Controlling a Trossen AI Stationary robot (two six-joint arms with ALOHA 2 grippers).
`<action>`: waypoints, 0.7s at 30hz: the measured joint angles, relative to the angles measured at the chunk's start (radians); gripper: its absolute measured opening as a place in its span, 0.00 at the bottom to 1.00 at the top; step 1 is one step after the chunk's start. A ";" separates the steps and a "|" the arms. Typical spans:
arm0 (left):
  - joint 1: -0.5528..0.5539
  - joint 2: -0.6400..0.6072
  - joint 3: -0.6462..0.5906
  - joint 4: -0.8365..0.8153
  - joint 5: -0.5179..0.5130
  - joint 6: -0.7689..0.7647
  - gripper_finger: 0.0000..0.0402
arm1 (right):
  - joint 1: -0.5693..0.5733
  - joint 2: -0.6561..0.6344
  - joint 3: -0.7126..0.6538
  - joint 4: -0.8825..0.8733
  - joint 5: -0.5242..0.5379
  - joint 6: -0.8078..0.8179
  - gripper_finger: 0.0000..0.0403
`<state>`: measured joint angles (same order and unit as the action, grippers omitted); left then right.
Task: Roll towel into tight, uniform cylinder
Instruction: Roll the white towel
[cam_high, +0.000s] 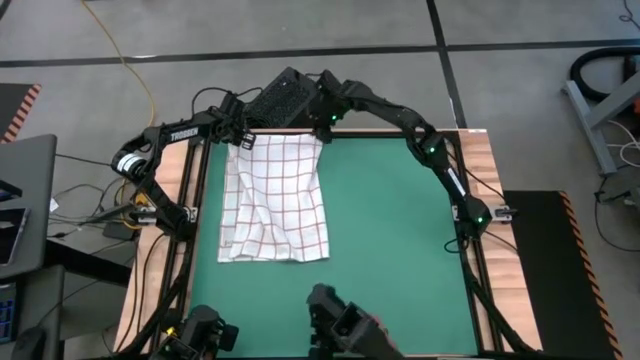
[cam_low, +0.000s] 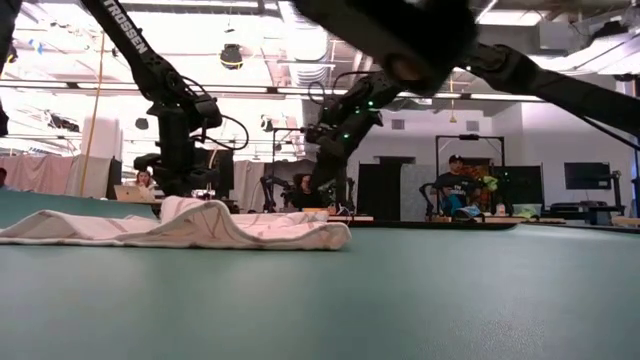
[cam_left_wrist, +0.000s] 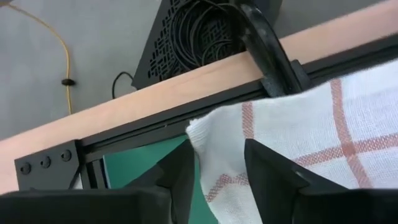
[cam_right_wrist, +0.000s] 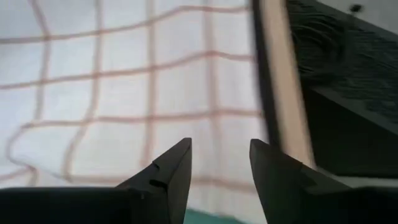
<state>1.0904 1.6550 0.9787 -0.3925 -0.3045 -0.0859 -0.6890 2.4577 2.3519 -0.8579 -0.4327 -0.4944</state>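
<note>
The white towel (cam_high: 275, 195) with thin red grid lines lies spread and rumpled on the left part of the green mat (cam_high: 410, 230). In the low view it lies flat with a raised wrinkle (cam_low: 190, 212). My left gripper (cam_high: 240, 138) is open at the towel's far left corner (cam_left_wrist: 202, 134), and the corner reaches into the gap between its fingers (cam_left_wrist: 221, 180). My right gripper (cam_high: 322, 125) is open just above the towel's far right corner, and its fingers (cam_right_wrist: 221, 168) point down over the cloth (cam_right_wrist: 124, 93) near the far edge.
A black perforated box with coiled cables (cam_high: 280, 100) stands just behind the table's far wooden edge (cam_left_wrist: 155, 93) and its black rail. The right half of the mat has free room. Dark arm parts are at the near edge. People sit in the room beyond.
</note>
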 joint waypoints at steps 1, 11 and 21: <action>0.003 -0.003 0.000 0.000 0.002 -0.011 0.33 | 0.014 0.003 -0.001 0.005 -0.002 0.004 0.45; 0.014 -0.090 0.057 -0.189 0.038 -0.038 0.33 | 0.081 0.018 -0.001 0.065 0.080 0.003 0.41; -0.134 -0.272 0.060 -0.503 0.427 -0.198 0.29 | 0.063 0.018 -0.001 0.012 0.070 0.023 0.41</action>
<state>0.9563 1.3831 1.0382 -0.8956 0.1222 -0.2843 -0.6255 2.4755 2.3512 -0.8462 -0.3627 -0.4709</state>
